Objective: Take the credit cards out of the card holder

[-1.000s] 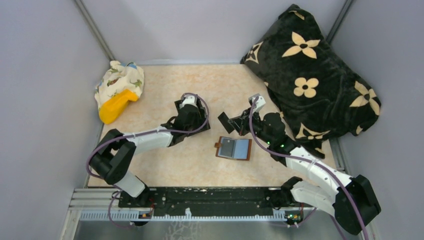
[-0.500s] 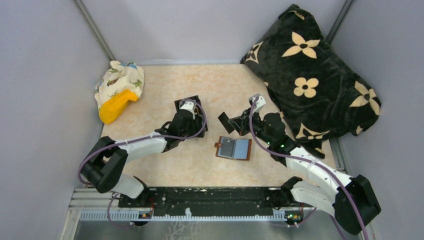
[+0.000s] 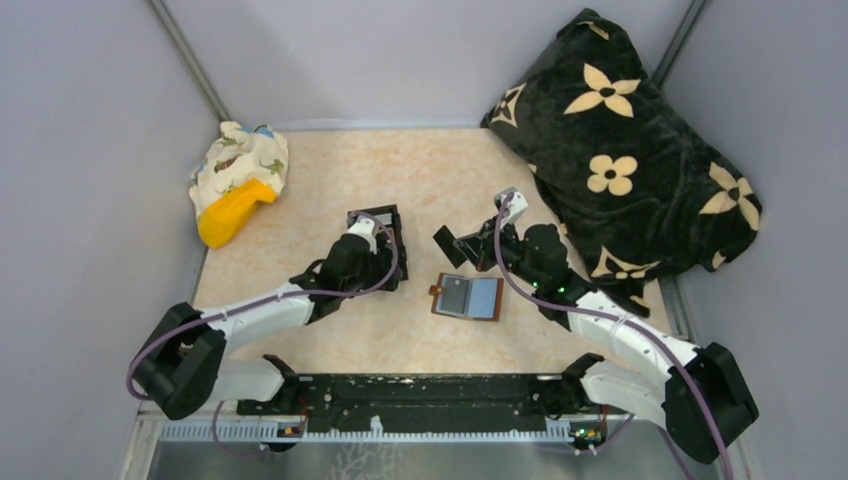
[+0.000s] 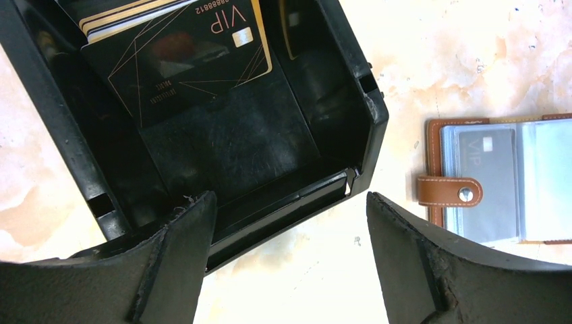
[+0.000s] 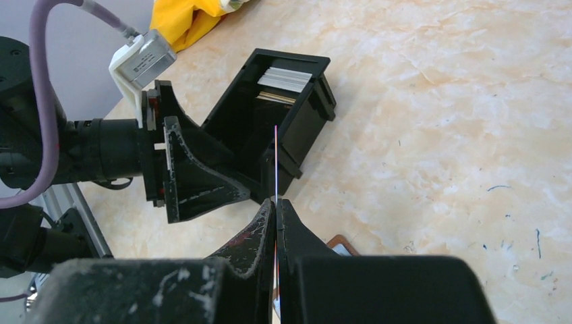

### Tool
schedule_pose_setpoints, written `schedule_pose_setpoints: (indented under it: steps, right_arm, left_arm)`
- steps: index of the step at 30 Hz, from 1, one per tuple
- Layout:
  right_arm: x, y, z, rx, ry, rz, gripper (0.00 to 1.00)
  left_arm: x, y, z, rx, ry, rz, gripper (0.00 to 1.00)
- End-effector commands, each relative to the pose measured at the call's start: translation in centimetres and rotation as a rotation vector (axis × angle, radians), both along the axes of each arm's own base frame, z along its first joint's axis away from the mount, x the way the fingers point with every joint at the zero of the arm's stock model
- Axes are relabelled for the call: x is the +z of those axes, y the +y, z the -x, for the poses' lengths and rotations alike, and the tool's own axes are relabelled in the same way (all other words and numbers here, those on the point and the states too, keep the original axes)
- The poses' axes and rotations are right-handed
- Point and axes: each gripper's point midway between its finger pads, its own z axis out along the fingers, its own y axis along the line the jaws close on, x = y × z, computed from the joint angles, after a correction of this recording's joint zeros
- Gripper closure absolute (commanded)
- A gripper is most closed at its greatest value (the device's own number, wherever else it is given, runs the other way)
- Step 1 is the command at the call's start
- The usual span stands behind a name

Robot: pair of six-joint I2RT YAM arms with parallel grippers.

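Peach-and-cream marbled tabletop [image 3: 440, 170] under me, smooth and lightly scuffed, with flat lilac-grey walls [image 3: 90, 150] closing it in. Upper right of the overhead view: a plush black blanket [image 3: 620, 150] bunched into a lump, cream four-petal flowers all over it. Upper left: a crumpled printed cloth [image 3: 245, 160] with a chunky yellow piece [image 3: 232, 212] poking out below it.

Dead centre from overhead, the card holder [image 3: 467, 297] lies flat and open on the table, with a reddish-brown leather rim and a blue-grey inside. From my left wrist it sits at the right edge of the frame. I see clear plastic sleeves, a grey VIP card [image 4: 487, 169] behind the first one, and a rounded leather tab [image 4: 448, 190] with a metal snap sticking out to the left.

My left claw [image 4: 290, 202] hangs with its jaws wide apart, nothing between them, over the near lip of a rectangular black box [image 4: 233, 145] with a scratched matte floor. At the top of that frame, inside the box, a glossy black VIP card [image 4: 189, 61] with thin gold lines lies on a stack of cards [image 4: 111, 20].

My right claw [image 5: 276, 206] is pinched together on a card [image 5: 276, 162], seen edge-on as a thin pink line standing straight up from the fingertips. From overhead it sits just above the card holder.
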Motion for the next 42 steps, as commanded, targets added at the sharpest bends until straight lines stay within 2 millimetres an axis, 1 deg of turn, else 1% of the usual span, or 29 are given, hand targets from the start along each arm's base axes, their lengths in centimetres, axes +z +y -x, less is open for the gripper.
schedule_pose_setpoints:
  steps: [1,5,7,11,13,15,17,19,21,22,24,25,26,28,31,34,39,42]
  right_arm:
    - [3.8,1.0,-0.8,0.03,-0.092,-0.062,1.0]
    - [4.1,1.9,-1.0,0.067,-0.095,-0.066,1.0]
    - [4.4,2.5,-1.2,0.093,-0.099,-0.065,1.0]
    - [5.5,3.9,-1.8,0.154,-0.114,-0.058,1.0]
    - [6.0,4.9,-2.3,0.198,-0.117,-0.04,1.0]
    - [6.1,6.0,-2.9,0.241,-0.116,-0.015,1.0]
    - [6.0,7.1,-3.6,0.292,-0.115,0.014,1.0]
    - [5.8,8.4,-4.1,0.359,-0.12,0.039,1.0]
    - [5.1,9.5,-4.9,0.417,-0.121,0.073,1.0]
    - [4.4,10.0,-5.3,0.443,-0.115,0.094,1.0]
    - [3.3,11.0,-6.3,0.487,-0.114,0.13,1.0]
    - [2.2,11.4,-6.6,0.509,-0.098,0.149,1.0]
    - [1.6,11.9,-7.0,0.536,-0.095,0.157,1.0]
    - [1.1,12.7,-7.0,0.598,-0.101,0.155,1.0]
    - [0.4,13.9,-7.6,0.64,-0.113,0.178,1.0]
    - [-0.7,15.2,-7.3,0.693,-0.112,0.221,1.0]
    - [-1.7,16.8,-6.7,0.749,-0.118,0.255,1.0]
    - [-2.0,17.7,-6.0,0.773,-0.132,0.28,1.0]
  left_arm:
    - [-0.2,0.6,1.6,-0.007,0.037,0.019,0.13]
    - [0.5,1.1,2.0,0.016,0.033,0.035,0.14]
    - [1.4,0.8,2.1,0.011,0.019,0.067,0.13]
    - [4.3,-0.2,2.4,-0.025,-0.016,0.156,0.12]
    - [6.3,-0.6,2.7,-0.038,-0.039,0.208,0.12]
    - [8.3,-0.5,2.8,-0.035,-0.075,0.25,0.12]
    - [10.0,0.3,2.9,0.004,-0.114,0.278,0.1]
    - [11.5,1.6,3.0,0.08,-0.142,0.32,0.08]
    - [12.8,3.1,3.1,0.158,-0.176,0.356,0.07]
    - [13.2,4.0,3.1,0.201,-0.195,0.363,0.07]
    - [13.6,5.7,3.2,0.29,-0.204,0.372,0.06]
    - [13.7,6.4,3.4,0.321,-0.212,0.376,0.06]
    - [14.0,6.9,3.5,0.347,-0.223,0.387,0.06]
    - [14.5,7.8,3.7,0.376,-0.246,0.399,0.06]
    - [14.8,8.6,3.8,0.4,-0.274,0.401,0.06]
    - [14.4,9.1,3.9,0.414,-0.272,0.374,0.05]
    - [13.8,9.0,3.9,0.411,-0.257,0.363,0.05]
    - [13.5,9.0,3.9,0.41,-0.254,0.359,0.05]
